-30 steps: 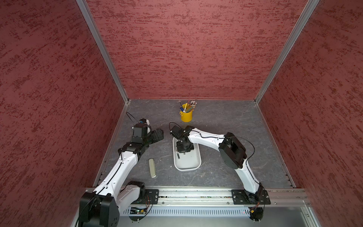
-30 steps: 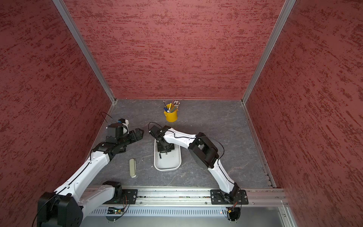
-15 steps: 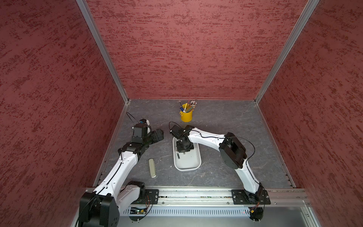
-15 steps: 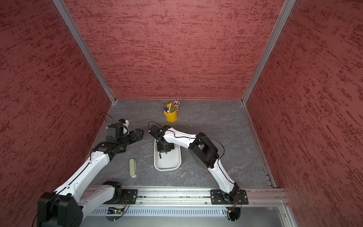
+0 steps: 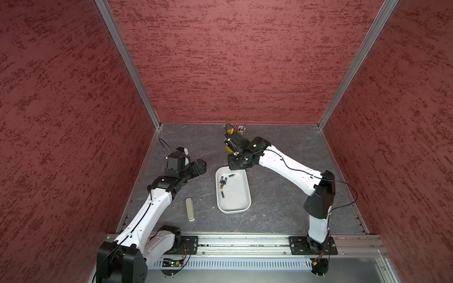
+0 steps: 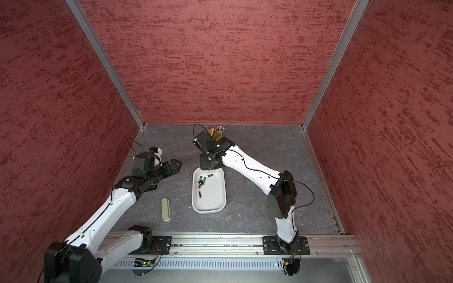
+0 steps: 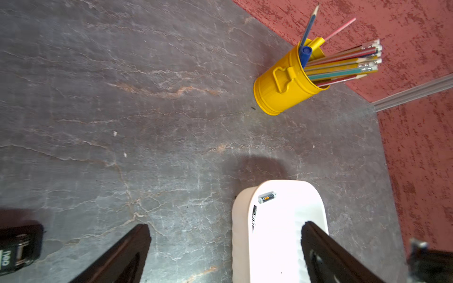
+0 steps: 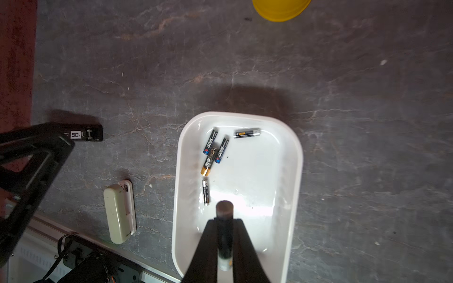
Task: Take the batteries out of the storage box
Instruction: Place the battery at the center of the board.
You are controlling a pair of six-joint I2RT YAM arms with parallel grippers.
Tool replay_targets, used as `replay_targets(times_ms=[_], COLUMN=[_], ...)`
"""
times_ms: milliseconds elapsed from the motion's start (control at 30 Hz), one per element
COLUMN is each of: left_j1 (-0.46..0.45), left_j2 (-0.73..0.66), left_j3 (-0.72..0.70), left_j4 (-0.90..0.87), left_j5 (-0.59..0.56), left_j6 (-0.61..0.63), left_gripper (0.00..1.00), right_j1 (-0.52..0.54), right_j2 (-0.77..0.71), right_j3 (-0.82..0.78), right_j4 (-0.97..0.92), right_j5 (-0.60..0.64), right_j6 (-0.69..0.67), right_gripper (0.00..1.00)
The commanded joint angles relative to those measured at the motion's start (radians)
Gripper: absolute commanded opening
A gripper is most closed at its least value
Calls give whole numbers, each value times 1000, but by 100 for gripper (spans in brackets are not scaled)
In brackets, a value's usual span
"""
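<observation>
red textured walls (image 5: 232, 61) close in a grey, stone-veined table (image 5: 282, 201), where a white-and-black left arm (image 5: 147, 215) and right arm (image 5: 286, 166) reach in from a rail (image 5: 245, 241) at the near edge. the white storage box (image 5: 239, 196) lies near the table's middle, its long side running away from the rail. the left gripper (image 7: 226, 225) hovers over bare tabletop near the box's far left corner, its black fingers (image 7: 137, 245) spread wide around nothing. the right gripper (image 8: 224, 221), its wrist above the box's far end, is pressed onto one battery (image 8: 224, 210), a dark cylinder pinched lengthwise and held above the box floor. a yellow pencil cup (image 7: 282, 90) stands beyond the box by the back wall, partly hidden behind the right wrist in both top views. a slim beige stapler (image 5: 189, 209) rests left of the box, apart from it. five batteries (image 8: 221, 153) lie flat inside the box, in its far left part: three bunched together, one alone by the far wall, one alone nearer the middle.
</observation>
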Motion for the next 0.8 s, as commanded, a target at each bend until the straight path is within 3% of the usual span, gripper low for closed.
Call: replay_targets(times_ms=[0, 167, 333, 767], left_j1=[-30, -67, -84, -99], left_j2=[-21, -19, -1, 39], left_j3=[-12, -31, -25, -28], left_j4=[31, 46, 50, 56], left_j5=[35, 8, -13, -31], left_j6=[-55, -85, -94, -87], left_gripper=[100, 100, 100, 100], right_j1=[-65, -164, -246, -296], right_j2=[-59, -135, -110, 65], right_j3=[-90, -275, -414, -494], right_j4=[-57, -10, 58, 231], right_j5=[47, 61, 78, 58], right_j6=[-68, -124, -162, -167], right_gripper=[14, 14, 13, 14])
